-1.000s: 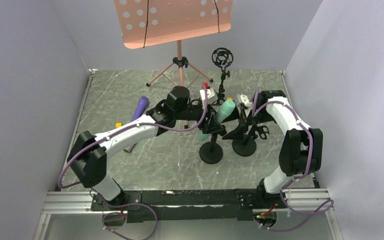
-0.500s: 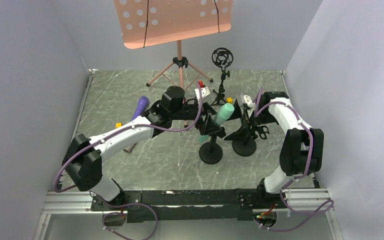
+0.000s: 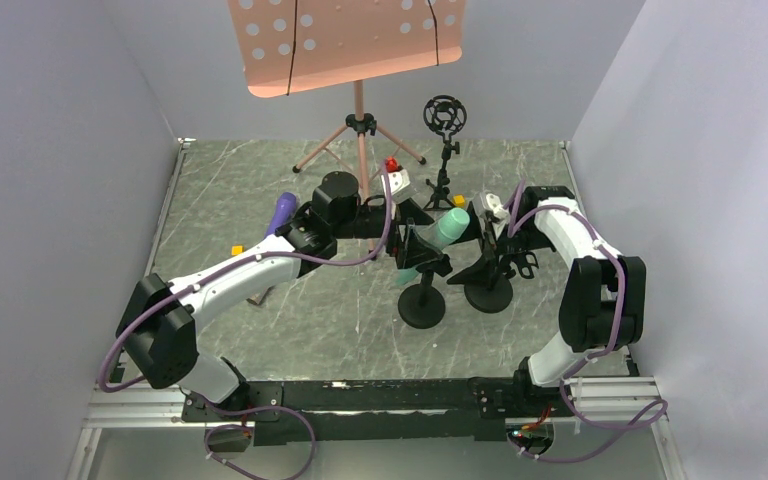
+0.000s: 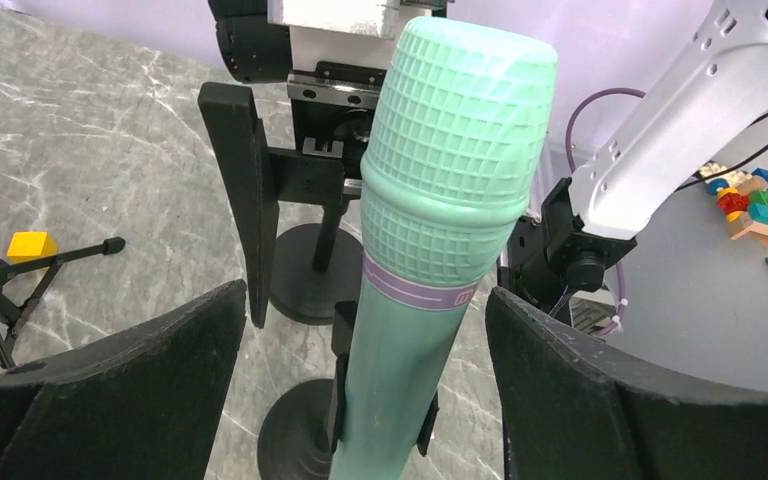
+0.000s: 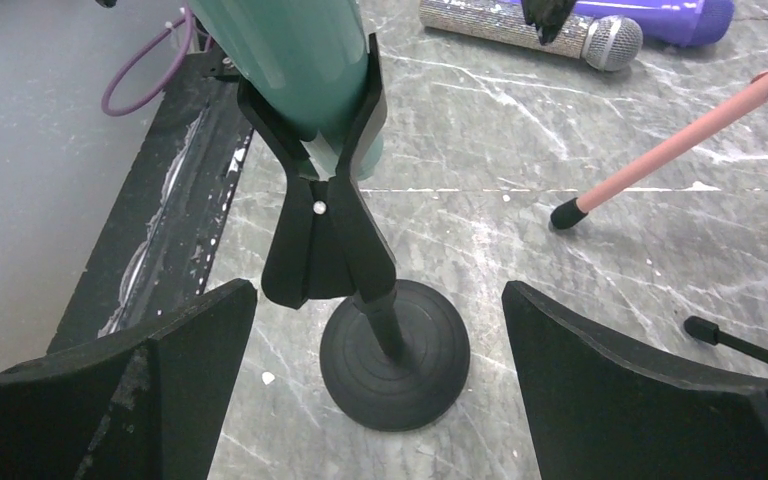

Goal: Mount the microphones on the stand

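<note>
The left arm has risen slightly; the left gripper [image 4: 360, 292] is held open, clear of the mint green mesh-headed microphone [image 4: 440, 230], which is clipped in the black round-based stand [image 5: 395, 350] at centre. The right gripper [image 5: 378, 290] is open too. Fetching the purple microphone [image 3: 281, 213], at 10 o'clock, is judged the next step. Grey marbled tabletop [image 3: 260, 180], lilac walls

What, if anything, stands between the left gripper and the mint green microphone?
Nothing visible. The left gripper is open, its fingers flanking the mint green microphone with bare gaps on both sides; the microphone already sits in the stand's clip.
</note>
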You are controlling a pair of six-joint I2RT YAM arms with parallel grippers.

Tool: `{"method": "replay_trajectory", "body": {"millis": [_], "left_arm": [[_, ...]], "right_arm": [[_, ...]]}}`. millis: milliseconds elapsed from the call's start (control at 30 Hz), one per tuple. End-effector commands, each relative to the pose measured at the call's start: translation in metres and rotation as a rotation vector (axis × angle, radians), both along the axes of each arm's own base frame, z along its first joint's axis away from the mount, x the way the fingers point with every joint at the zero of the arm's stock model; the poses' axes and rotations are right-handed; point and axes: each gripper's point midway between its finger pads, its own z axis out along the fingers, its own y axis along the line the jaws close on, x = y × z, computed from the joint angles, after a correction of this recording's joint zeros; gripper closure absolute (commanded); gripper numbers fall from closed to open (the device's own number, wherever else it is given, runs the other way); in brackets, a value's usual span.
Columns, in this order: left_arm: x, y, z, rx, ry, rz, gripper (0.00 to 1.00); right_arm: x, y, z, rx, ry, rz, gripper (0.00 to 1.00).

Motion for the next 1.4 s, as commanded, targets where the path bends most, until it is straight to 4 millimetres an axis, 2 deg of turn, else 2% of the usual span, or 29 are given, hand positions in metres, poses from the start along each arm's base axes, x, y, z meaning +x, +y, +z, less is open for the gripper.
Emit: {"method": "replay_trajectory", "body": {"millis": [0, 500, 633, 833, 933, 1000, 1167, 1233, 1367], "left_arm": [[-0.010, 0.001, 0.033, -0.069, -0.071, -0.045, 0.08], [-0.024, -0.011, 0.027, -0.010, -0.143, -0.109, 0.09], [-0.021, -0.012, 0.021, 0.006, -0.145, -0.100, 0.09], [-0.020, -0.019, 0.025, -0.012, -0.132, -0.101, 0.15], [-0.019, -0.021, 0.026, -0.009, -0.126, -0.097, 0.20], [-0.019, -0.021, 0.026, -0.008, -0.118, -0.093, 0.30], [-0.018, -0.022, 0.027, -0.004, -0.100, -0.083, 0.43], [-0.018, -0.022, 0.027, -0.002, -0.096, -0.086, 0.55], [-0.019, -0.022, 0.026, -0.001, -0.088, -0.089, 0.65]], "right_arm": [[-0.003, 0.007, 0.009, 0.048, -0.039, 0.009, 0.01], [-0.005, 0.009, 0.009, 0.050, -0.040, 0.015, 0.02], [-0.005, 0.009, 0.008, 0.047, -0.042, 0.017, 0.02], [-0.005, 0.009, 0.006, 0.042, -0.042, 0.020, 0.04], [-0.005, 0.009, 0.005, 0.041, -0.043, 0.022, 0.05], [-0.005, 0.008, 0.005, 0.040, -0.045, 0.022, 0.05], [-0.006, 0.009, 0.006, 0.044, -0.047, 0.022, 0.06], [-0.006, 0.009, 0.007, 0.046, -0.047, 0.021, 0.07], [-0.005, 0.009, 0.007, 0.046, -0.042, 0.020, 0.07]]}}
